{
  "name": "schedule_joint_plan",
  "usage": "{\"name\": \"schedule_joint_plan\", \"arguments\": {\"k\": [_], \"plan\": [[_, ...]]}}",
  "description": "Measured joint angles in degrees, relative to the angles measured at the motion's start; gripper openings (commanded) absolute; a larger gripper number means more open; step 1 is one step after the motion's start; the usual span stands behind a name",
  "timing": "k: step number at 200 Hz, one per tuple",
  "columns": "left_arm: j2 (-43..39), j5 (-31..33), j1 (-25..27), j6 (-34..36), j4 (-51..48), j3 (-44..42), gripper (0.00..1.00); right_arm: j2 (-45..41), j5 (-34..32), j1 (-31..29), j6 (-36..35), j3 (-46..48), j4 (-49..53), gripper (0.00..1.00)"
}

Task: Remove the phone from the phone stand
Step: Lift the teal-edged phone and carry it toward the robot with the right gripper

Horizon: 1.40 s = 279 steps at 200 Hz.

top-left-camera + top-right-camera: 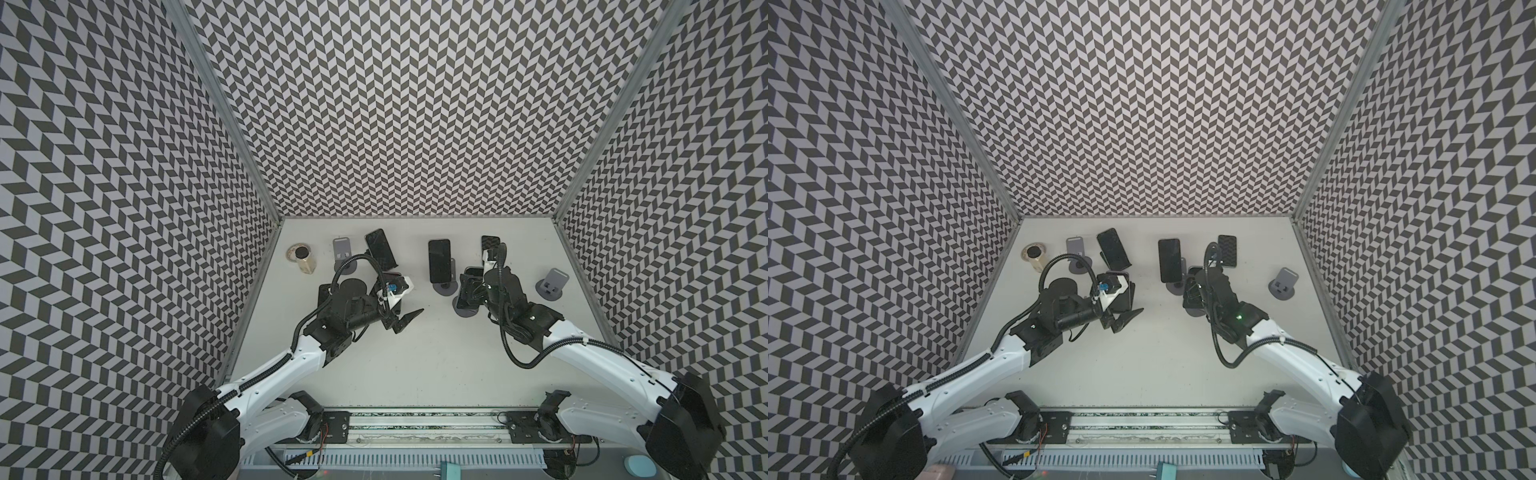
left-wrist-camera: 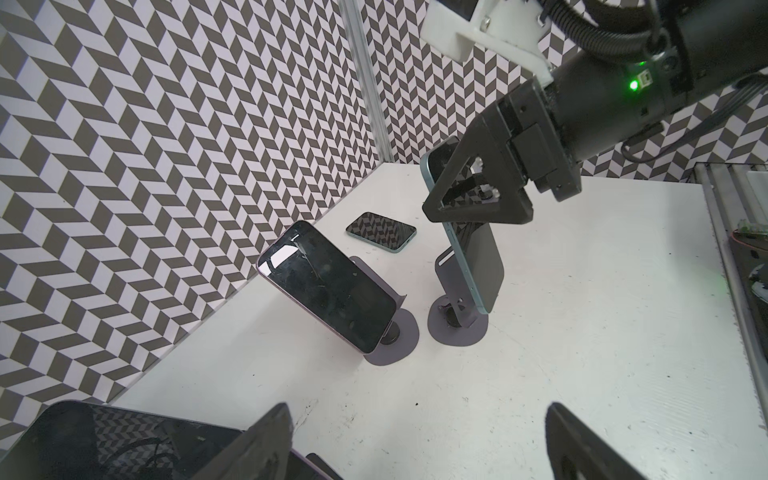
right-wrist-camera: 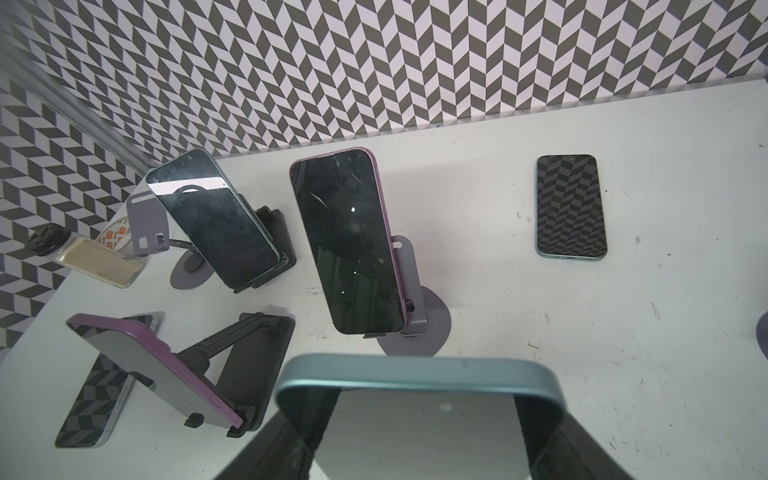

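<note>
Nearest the right wrist camera: the blue phone [image 3: 415,368], its top end held in the right gripper [image 3: 419,415], whose jaws pinch it across its two long sides. From the left wrist camera, that phone stands near upright against the back-plate of its grey stand [image 2: 455,328] on the table [image 2: 602,332]. Whether its lower end has cleared the stand's lip cannot be told.

Left gripper [image 1: 409,321]: jaws spread wide, empty, hovering above the table near a purple phone [image 3: 158,370] on a black stand [image 3: 257,353].

Assessment: grasp made, removal not complete. Remaining: lift the blue phone clear and set it down, perhaps by the flat phone [image 3: 571,203] lying on the table.
</note>
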<state>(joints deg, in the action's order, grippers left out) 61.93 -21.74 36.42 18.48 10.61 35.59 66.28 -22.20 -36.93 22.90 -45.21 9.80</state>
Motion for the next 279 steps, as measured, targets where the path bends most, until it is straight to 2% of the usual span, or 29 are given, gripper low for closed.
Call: {"name": "schedule_joint_plan", "arguments": {"k": [31, 73, 114, 180, 279], "plan": [[0.0, 0.3, 0.8, 0.1, 0.0, 0.0, 0.95, -0.7, 0.0, 0.0, 0.0, -0.1, 1.5, 0.11], [1.1, 3.4, 5.7, 2.5, -2.0, 0.1, 0.95, -5.1, 0.0, 0.0, 0.0, -0.3, 5.1, 0.0], [1.6, 3.5, 8.2, 2.5, -2.4, 0.3, 0.95, -7.8, 0.0, 0.1, -0.2, -1.6, 8.4, 0.0], [4.1, 4.1, 14.6, 3.2, -3.0, 6.2, 0.95, -12.7, 0.1, 2.0, -3.0, -3.0, 15.0, 0.0], [14.3, 2.5, 19.3, 5.1, -2.3, 14.7, 0.95, -16.1, 5.4, 12.3, -9.4, -3.4, 21.7, 0.0]]}}
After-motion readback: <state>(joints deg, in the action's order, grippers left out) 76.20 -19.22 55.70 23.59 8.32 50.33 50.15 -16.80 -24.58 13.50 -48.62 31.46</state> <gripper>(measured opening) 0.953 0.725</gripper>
